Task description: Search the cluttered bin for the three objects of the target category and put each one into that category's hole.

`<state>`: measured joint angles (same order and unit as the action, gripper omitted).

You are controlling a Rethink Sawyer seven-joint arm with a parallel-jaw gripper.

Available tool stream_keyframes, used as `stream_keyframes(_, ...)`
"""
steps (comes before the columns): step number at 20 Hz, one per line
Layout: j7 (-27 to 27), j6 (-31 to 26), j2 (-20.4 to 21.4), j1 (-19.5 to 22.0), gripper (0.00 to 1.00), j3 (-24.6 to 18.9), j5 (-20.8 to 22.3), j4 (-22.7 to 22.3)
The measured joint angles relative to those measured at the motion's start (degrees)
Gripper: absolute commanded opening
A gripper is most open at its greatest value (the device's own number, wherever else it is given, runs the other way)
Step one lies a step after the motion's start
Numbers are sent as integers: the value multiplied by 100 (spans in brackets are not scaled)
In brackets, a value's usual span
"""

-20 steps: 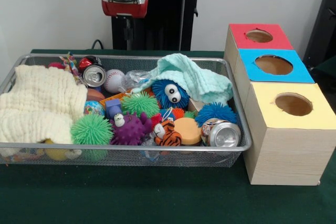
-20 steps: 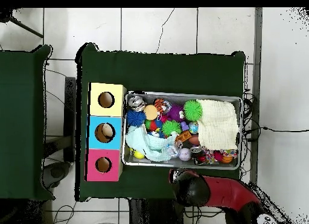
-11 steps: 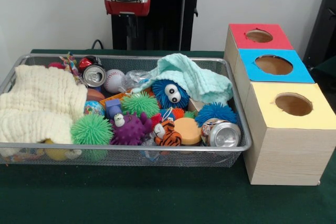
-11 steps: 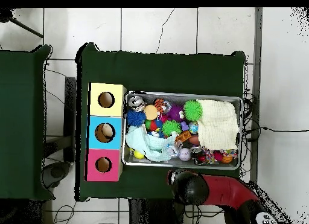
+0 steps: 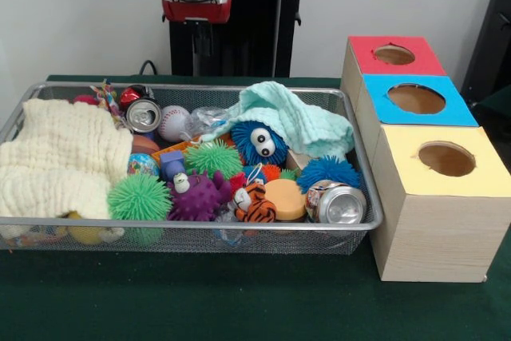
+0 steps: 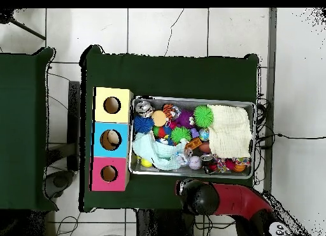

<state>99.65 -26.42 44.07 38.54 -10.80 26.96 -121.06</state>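
Item: wire bin (image 5: 200, 227), being held on the green table and being crowded with soft toys, spiky balls and cloths. Beside it three hole-topped boxes are being presented, topped red (image 5: 367, 49), blue (image 5: 375, 105) and yellow (image 5: 399, 149). The gripper (image 5: 200, 37) is being carried high behind the bin's far rim, clear of all contents. Whether it is open or closed cannot be told against the dark pedestal. The target category is not being named. Cans are being judged a likely set: an open-topped can (image 5: 144, 115) at the far left, its dark red body showing behind, and a second can (image 5: 339, 204) lying on its side in the near corner closest to the yellow box. The step in hand is being read as search and approach, with nothing gripped. For a clean pick, the exposed cans are best being taken first. The descent is best being aimed across a can's round body, away from the baseball (image 5: 173, 123) just beside the far-left can. The cream cloth (image 5: 60, 157) and mint cloth (image 5: 295, 121) are being treated as possible covers to be lifted if a piece is missing.
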Motion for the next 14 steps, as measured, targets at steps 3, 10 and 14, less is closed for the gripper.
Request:
stream_keyframes(3,0,0,-54,1,0,0,0,0)
stream_keyframes(10,0,0,-162,36,0,0,-1,-5)
stream_keyframes(14,0,1,-164,59,0,-1,-1,-26)
